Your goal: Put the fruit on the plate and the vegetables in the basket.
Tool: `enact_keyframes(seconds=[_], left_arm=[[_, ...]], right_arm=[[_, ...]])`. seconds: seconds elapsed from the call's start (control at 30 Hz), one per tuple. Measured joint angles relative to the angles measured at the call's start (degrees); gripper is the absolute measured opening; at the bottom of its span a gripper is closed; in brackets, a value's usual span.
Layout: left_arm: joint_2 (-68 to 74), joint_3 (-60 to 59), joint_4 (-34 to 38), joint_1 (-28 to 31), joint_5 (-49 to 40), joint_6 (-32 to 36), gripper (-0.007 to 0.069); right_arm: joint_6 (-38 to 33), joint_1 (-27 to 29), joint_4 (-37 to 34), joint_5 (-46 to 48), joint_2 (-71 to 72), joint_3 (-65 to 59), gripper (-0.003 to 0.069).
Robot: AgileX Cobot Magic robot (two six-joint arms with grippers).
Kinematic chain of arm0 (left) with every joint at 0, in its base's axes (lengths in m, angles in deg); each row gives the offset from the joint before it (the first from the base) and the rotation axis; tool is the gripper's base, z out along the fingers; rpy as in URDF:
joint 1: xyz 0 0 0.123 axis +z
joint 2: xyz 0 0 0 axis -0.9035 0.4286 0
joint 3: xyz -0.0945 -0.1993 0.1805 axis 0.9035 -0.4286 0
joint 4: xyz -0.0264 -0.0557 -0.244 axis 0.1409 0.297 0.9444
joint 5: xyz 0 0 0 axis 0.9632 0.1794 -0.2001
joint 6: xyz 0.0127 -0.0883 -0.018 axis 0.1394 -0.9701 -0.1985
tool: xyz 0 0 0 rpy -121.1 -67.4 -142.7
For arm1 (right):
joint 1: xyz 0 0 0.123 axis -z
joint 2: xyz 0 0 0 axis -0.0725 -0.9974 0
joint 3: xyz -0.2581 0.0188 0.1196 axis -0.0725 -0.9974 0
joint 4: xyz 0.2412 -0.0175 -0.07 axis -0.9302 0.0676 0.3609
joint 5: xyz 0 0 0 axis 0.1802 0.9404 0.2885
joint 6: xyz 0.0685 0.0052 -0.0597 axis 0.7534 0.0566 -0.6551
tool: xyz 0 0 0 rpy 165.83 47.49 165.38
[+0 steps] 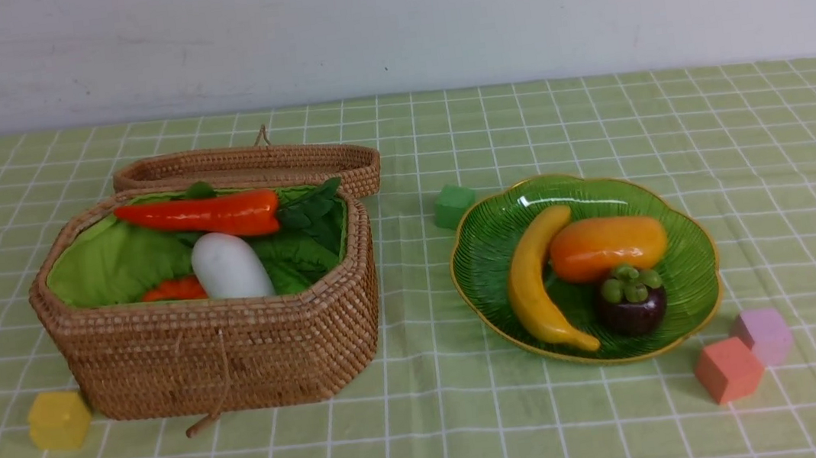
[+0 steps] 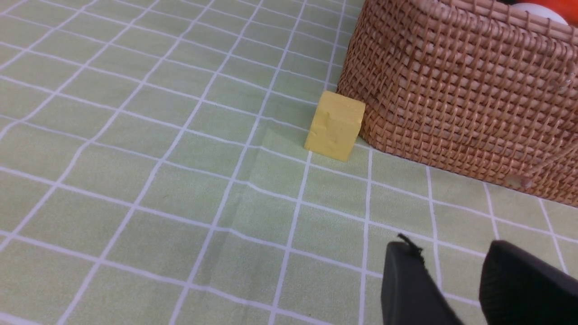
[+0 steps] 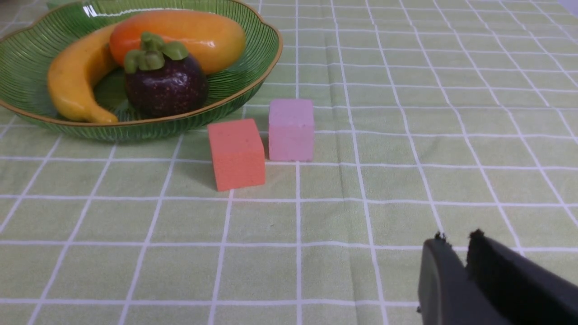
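Note:
In the front view the fruit lies on the green plate (image 1: 692, 258): banana (image 1: 533, 284), mango (image 1: 606, 245) and mangosteen (image 1: 632, 303). The open wicker basket (image 1: 222, 350) holds vegetables: a red-orange chili (image 1: 203, 215), a white radish (image 1: 228, 266) and a small orange-red piece (image 1: 173, 289). Neither arm shows in the front view. My left gripper (image 2: 449, 248) hangs open and empty over the cloth, short of the basket (image 2: 451, 90). My right gripper (image 3: 457, 238) is empty, its jaws a narrow slit apart, well back from the plate (image 3: 253, 76).
A yellow cube (image 2: 336, 125) stands against the basket's front left corner. An orange cube (image 3: 237, 153) and a pink cube (image 3: 291, 130) sit close to the plate's near right rim. A green cube (image 1: 454, 204) lies between basket and plate. The basket lid (image 1: 247, 166) lies open behind it.

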Motion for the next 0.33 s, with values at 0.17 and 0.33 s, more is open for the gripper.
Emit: enact_keyframes(seconds=[0.17,0.33], left_arm=[[0.0,0.0,0.0,0.0,0.0,0.0,0.0239],[0.0,0.0,0.0,0.0,0.0,0.0,0.0239]], right_arm=[[0.0,0.0,-0.1,0.0,0.0,0.0,0.0109],[0.0,0.0,-0.1,0.0,0.0,0.0,0.0114]])
